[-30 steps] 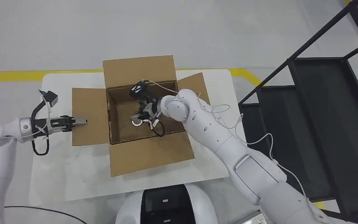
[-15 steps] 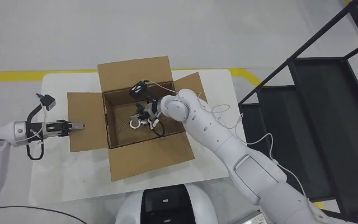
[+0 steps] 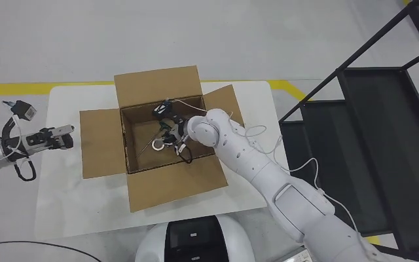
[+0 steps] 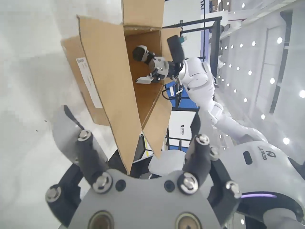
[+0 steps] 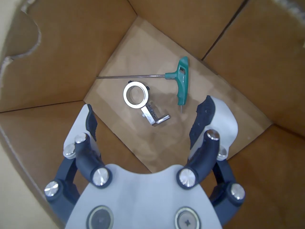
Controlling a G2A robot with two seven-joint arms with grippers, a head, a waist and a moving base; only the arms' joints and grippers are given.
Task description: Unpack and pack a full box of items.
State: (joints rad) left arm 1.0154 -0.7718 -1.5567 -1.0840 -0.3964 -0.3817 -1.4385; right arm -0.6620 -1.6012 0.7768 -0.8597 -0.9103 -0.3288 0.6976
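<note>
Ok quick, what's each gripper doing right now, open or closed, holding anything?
Left gripper: open, empty, off to the side of the box.
Right gripper: open, empty, inside the box.

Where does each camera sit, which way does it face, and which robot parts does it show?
Top view: above the arms, looking down on white table and brown cardboard box; both arms, left gripper and right gripper show.
Left wrist view: on left wrist, facing the box's outer side; own open gripper, right arm show.
Right wrist view: on right wrist, facing box floor with green T-handled hex key, silver ring bracket; own open gripper shows.
Shared: top and left wrist views show the right gripper inside the box.
</note>
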